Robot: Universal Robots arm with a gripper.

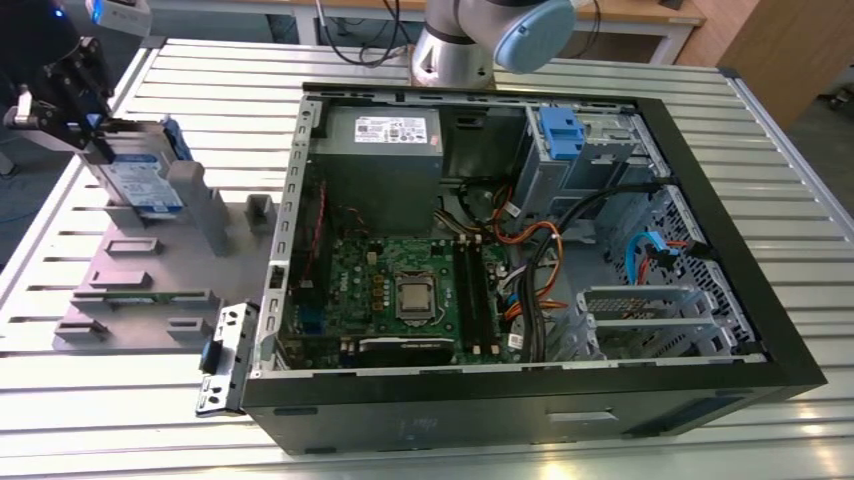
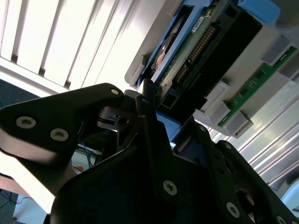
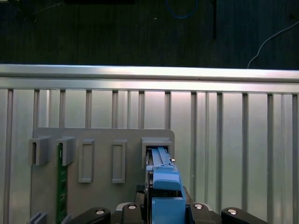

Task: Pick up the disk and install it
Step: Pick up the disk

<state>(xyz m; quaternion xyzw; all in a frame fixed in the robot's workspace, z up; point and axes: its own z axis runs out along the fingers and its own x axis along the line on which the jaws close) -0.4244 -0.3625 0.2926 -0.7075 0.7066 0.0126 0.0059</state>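
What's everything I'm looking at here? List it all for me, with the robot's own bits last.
table: one, silver, slatted, under everything
computer case: one, black and grey, side open, mid-table
motherboard: one, green, on the case floor
power supply: one, grey with white sticker, inside the case
latch: one, blue, on the grey drive cage
cables: several, orange, black and blue, inside the case
fixture tray: one, grey, at the exterior view's left of the case
memory module: one, green, in the fixture tray
disk: one, silver in blue carrier, on edge at the fixture tray
robot arm: one, silver and pale blue, behind the case
gripper: one, black, at the disk
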